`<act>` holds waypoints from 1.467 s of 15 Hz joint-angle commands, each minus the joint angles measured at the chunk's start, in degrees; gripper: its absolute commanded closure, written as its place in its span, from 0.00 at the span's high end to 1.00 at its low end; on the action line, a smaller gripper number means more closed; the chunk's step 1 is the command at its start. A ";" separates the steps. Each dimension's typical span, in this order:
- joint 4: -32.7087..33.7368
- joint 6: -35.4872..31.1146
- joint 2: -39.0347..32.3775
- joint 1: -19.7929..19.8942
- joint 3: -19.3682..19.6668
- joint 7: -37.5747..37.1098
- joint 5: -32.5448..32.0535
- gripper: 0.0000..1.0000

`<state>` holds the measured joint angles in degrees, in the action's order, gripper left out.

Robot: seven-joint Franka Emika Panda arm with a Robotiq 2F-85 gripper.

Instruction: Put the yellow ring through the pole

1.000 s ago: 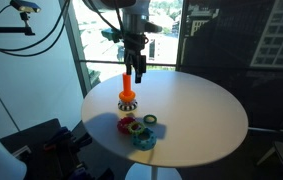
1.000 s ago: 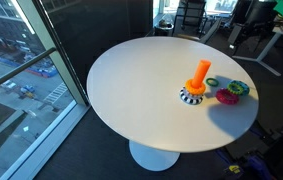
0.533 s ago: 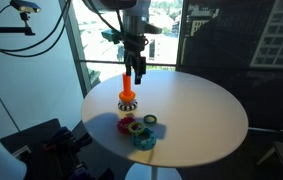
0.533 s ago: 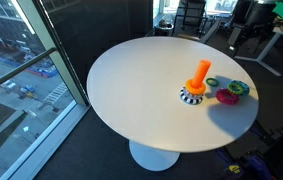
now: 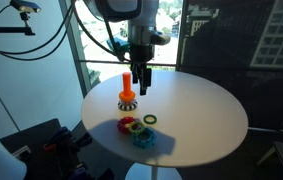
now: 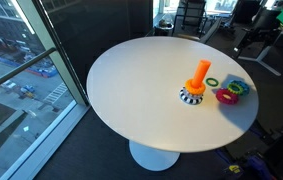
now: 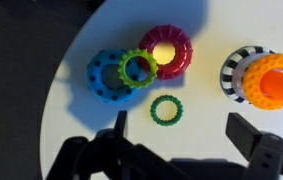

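The yellow ring [image 7: 138, 67] has a toothed edge and lies on top of a blue ring [image 7: 105, 78] and against a red ring [image 7: 167, 51]. It also shows in an exterior view [image 5: 134, 126]. The pole [image 7: 279, 80] is an orange peg on a striped round base, at the right edge of the wrist view and seen in both exterior views [image 5: 127, 84] [image 6: 201, 73]. My gripper [image 7: 181, 135] is open and empty, above the table beside the pole [image 5: 142, 88]. A thin dark green ring [image 7: 165, 109] lies just ahead of its fingers.
The round white table [image 5: 201, 110] [image 6: 131, 80] stands by a large window. The cluster of rings [image 6: 231, 91] lies near the table's edge in both exterior views. Office chairs and desks stand beyond the table.
My gripper has moved slightly towards the rings, and is a little lower. The rings and pole have not moved.
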<state>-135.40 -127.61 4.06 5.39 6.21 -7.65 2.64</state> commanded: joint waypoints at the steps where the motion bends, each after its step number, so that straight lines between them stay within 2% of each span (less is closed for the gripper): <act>1: -2.48 -5.09 -1.55 0.93 0.80 2.38 2.10 1.00; 10: -7.96 -17.09 -7.79 0.77 0.94 -0.33 -4.84 1.00; 14: -8.45 -17.74 -9.55 0.56 1.50 -2.69 -8.56 1.00; 22: -8.39 -18.09 -12.01 0.48 2.81 -4.52 -11.53 1.00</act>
<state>-143.71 -144.78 -7.38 6.06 8.34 -10.15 -7.03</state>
